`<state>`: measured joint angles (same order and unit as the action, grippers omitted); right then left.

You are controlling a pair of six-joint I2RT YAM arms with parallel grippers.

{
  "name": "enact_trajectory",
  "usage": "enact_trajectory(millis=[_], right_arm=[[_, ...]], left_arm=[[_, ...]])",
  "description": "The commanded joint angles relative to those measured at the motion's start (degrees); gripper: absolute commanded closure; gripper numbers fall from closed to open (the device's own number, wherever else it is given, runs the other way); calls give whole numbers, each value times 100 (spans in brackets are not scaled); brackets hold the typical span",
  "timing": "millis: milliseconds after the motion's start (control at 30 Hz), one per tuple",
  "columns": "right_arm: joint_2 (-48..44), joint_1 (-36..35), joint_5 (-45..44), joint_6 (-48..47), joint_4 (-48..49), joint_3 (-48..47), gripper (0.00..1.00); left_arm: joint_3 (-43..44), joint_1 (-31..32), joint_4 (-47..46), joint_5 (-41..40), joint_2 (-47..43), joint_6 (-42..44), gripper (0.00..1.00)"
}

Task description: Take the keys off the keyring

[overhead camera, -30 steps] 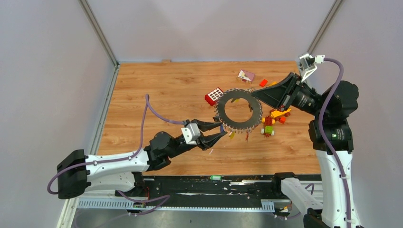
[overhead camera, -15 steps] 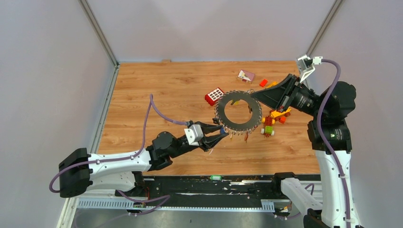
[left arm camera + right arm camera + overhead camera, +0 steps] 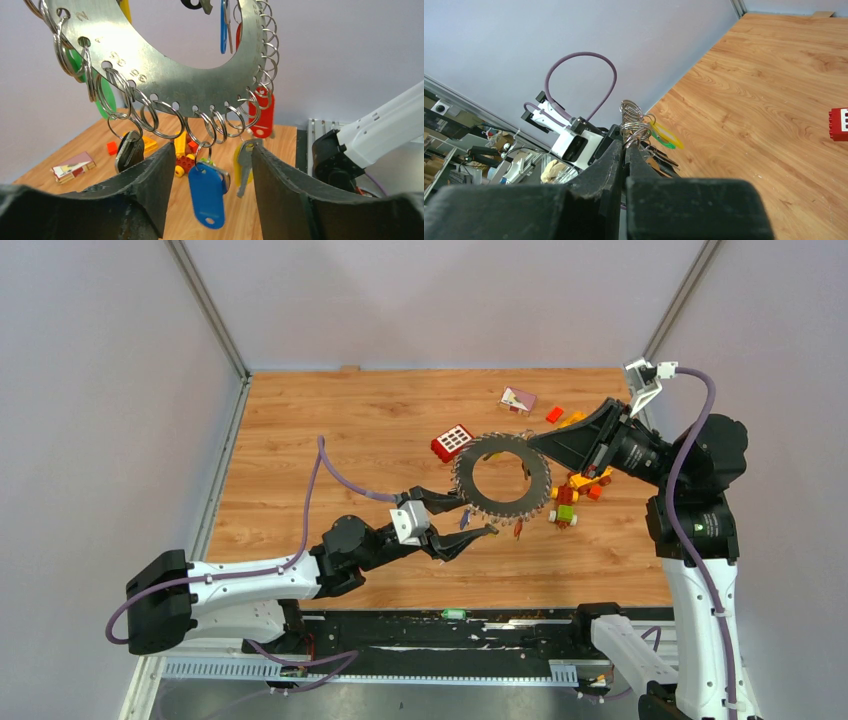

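**Q:** Where is the keyring, and what holds it?

**A:** I see the keyring raised above the bench, over its right half. The right pincer is clamped on the far-right rim. In the right wrist view its fingers press together on the thin edge, and split rings stand just above the tips.

**Q:** And the left pincer?

**A:** The left pincer is spread wide and grips nothing. It sits at the ring's near-left rim. In my left wrist view the keys hang from split rings threaded through holes along the plate's edge. A blue-tagged key dangles in the gap between the two fingers, apart from both. A silver key beside it lies close to the other finger, but I cannot tell whether they touch. A red tag hangs further along the rim.

**Q:** What else lies on the bench?

**A:** A red brick lies by the ring's far-left rim, and a cluster of toy bricks lies beneath the right arm.
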<state>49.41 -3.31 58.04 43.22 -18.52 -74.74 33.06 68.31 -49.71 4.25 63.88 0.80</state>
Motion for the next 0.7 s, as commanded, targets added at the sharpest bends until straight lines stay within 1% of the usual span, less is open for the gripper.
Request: enact_trajectory(millis=[0,100,267,333,533,633,667], right_arm=[[-74,-21,-43,134,385,10,100],[-67,-20,-41,129,389,12,100],[-73,-21,-40,131,387,4,100],[-80,-20,-44,132,372,4,100],[-96,-20,-103,115,350,3,100],[-111,-21,-129,80,320,3,100],[-116,-20,-139,72,301,3,100]], left_arm=[[50,55,-393,33,17,-4,33],[35,59,-422,45,37,-7,34],[69,70,-394,67,93,-29,53],[63,68,-353,89,96,-36,59],[15,70,-266,158,54,-53,64],[8,68,-173,191,22,-56,69],[15,69,-140,205,6,-45,72]])
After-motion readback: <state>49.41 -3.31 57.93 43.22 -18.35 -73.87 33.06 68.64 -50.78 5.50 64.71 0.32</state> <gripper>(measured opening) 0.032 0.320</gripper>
